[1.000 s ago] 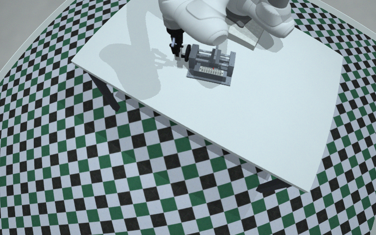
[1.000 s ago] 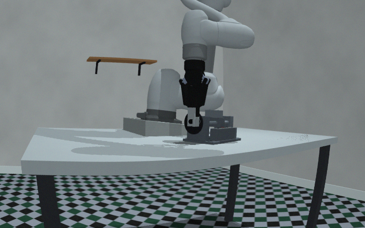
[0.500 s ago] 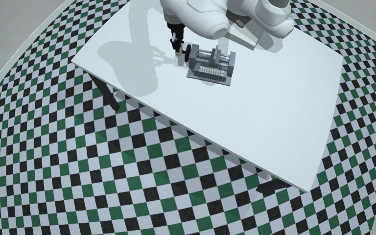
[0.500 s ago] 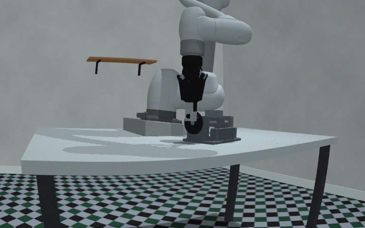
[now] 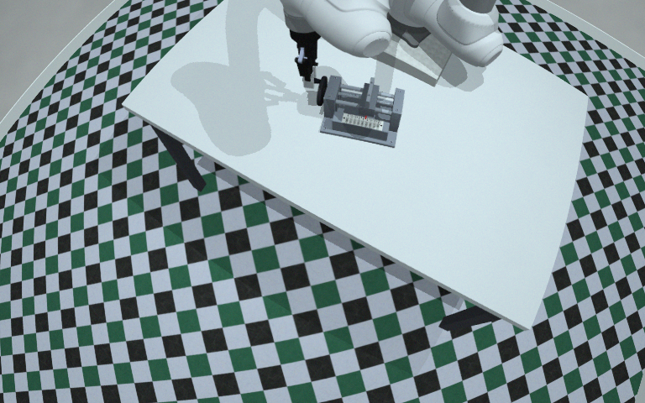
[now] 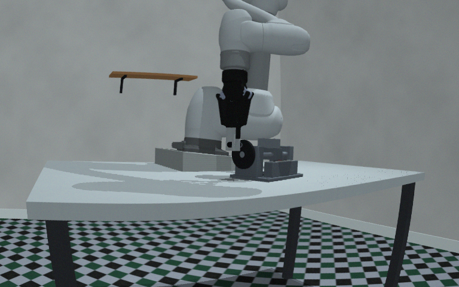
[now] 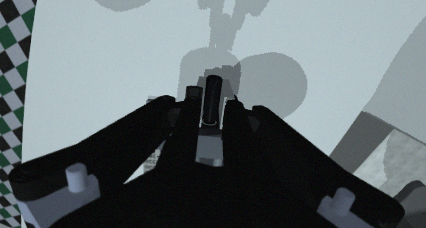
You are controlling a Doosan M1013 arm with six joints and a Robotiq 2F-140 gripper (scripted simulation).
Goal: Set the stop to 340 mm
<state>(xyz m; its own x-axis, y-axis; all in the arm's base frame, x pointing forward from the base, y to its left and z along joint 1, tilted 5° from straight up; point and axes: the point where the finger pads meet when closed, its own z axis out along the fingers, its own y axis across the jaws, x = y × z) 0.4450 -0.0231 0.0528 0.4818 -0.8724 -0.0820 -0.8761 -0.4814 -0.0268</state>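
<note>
Checkered flooring in green, black and pale squares spreads beneath a white bench on dark legs, and a wooden shelf hangs on the grey wall behind. The tool points down at the end of the white arm, its fingers nearly together and clenched on the black crank handle of the handwheel. From the wrist, this handle shows as a dark cylinder in the narrow gap, with a finger on either side. The grip is near the upper part of the wheel, which stands upright at one end of a grey metal fixture on the bench. Within the fixture, the stop sits on its rods between the two end plates, apart from both. A red mark shows by the pale scale, whose figures are too small to read, so I cannot tell the setting.
</note>
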